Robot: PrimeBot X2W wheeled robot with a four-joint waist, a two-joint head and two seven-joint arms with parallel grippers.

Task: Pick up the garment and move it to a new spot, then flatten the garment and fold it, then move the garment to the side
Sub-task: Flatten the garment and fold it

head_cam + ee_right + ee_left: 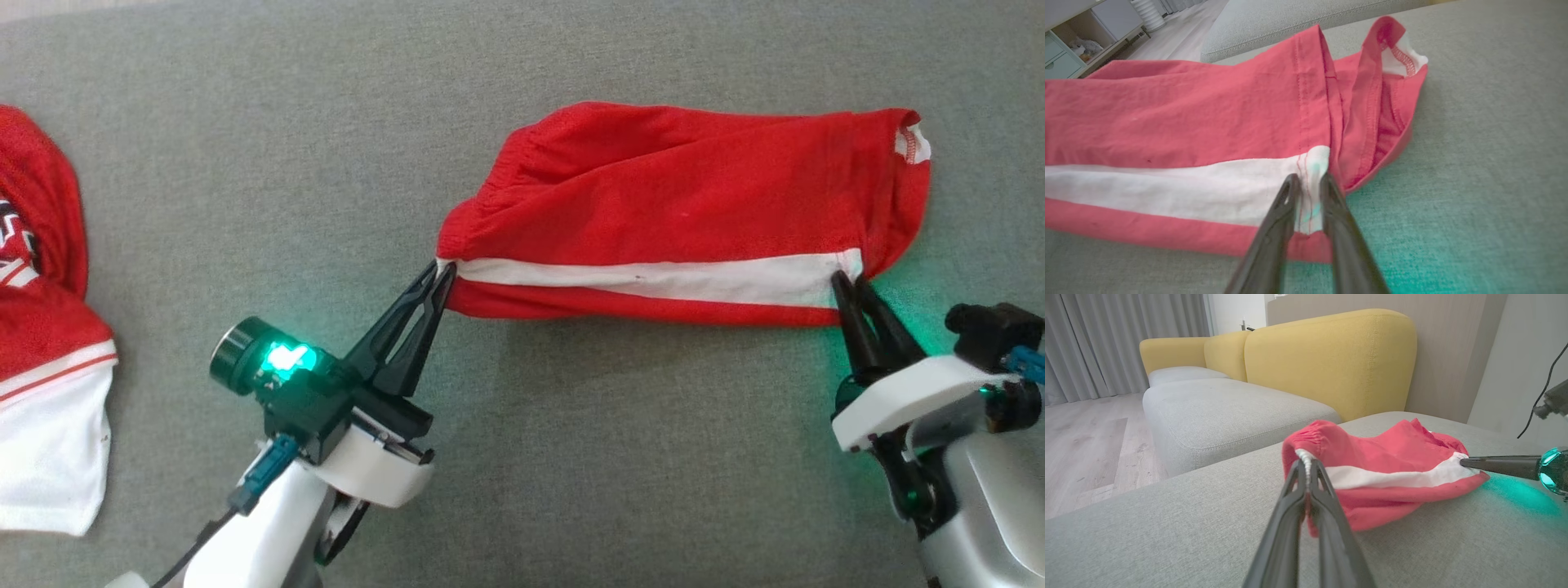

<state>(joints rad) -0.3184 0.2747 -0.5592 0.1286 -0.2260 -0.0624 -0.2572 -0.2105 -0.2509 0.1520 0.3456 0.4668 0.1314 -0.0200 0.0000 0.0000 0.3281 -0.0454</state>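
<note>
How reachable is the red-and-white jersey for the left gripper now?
Probably not yet: the left gripper is shut on the red shorts. Nothing lies between it and the jersey, so once released, likely yes.

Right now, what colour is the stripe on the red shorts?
White. The stripe along the shorts shows best in the right wrist view.

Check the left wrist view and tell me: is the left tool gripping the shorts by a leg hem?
No, the left tool pinches the shorts at their gathered elastic waistband, not a hem.
</note>
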